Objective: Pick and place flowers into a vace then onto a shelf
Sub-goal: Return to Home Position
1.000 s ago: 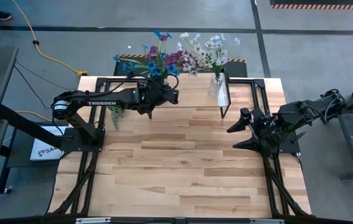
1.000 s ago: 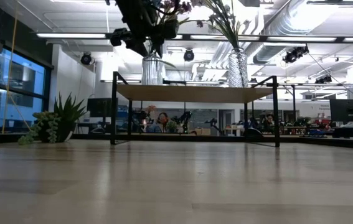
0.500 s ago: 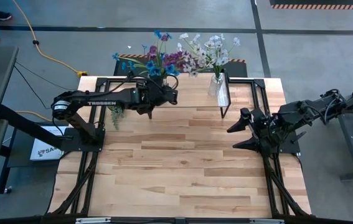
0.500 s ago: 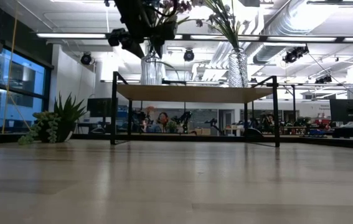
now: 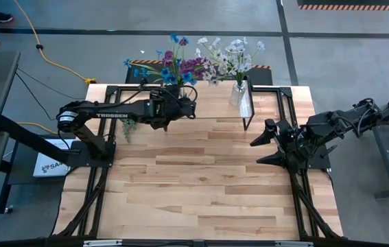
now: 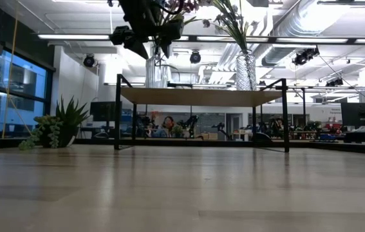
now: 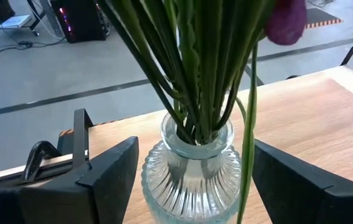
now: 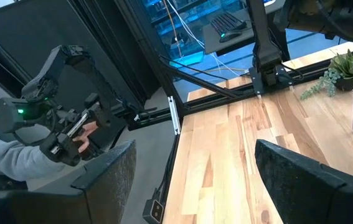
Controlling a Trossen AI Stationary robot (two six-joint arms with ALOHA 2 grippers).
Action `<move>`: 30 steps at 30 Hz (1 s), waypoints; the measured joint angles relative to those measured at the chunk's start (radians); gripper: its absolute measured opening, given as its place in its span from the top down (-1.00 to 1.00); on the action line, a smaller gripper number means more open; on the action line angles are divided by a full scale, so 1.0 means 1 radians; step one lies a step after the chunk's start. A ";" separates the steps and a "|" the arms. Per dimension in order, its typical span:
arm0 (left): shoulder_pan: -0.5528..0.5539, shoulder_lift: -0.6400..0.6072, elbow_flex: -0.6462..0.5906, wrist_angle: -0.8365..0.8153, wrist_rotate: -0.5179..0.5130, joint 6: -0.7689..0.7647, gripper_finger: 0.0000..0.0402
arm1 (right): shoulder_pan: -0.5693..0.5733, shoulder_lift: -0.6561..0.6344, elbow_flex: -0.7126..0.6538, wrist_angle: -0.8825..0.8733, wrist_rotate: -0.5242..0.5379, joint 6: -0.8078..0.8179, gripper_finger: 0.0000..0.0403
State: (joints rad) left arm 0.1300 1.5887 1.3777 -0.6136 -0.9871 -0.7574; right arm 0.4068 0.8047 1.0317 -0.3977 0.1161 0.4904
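Left pincer [image 7: 195,152] released, fingers spread either side of the ribbed glass vase [image 7: 188,190] holding the flowers [image 5: 173,65], vase stood on the shelf [image 6: 201,96], right pincer [image 5: 265,144] splayed wide, waited over the worktop's [image 5: 201,185] right edge

Read "TROSSEN" in white capitals along the forearm link of the left arm [image 5: 112,114], seen from above. Made out only the letters "SA" on a white box [image 5: 49,165] lying on the floor just beside the bench's [image 5: 201,180] left edge, the rest hidden by the arm's base.
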 joint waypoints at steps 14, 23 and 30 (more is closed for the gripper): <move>-0.009 -0.010 0.000 -0.023 -0.023 0.028 -0.74 | 0.000 0.000 0.000 0.000 0.000 0.000 -0.57; -0.009 -0.015 0.002 -0.025 -0.027 0.082 -0.74 | 0.000 0.000 0.000 0.000 0.000 0.000 -0.57; -0.009 -0.015 0.002 -0.022 -0.018 0.080 -0.73 | 0.000 0.000 0.000 0.000 0.000 0.000 -0.57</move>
State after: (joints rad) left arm 0.1215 1.5734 1.3796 -0.6358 -1.0052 -0.6775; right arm 0.4068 0.8047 1.0317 -0.3977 0.1162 0.4904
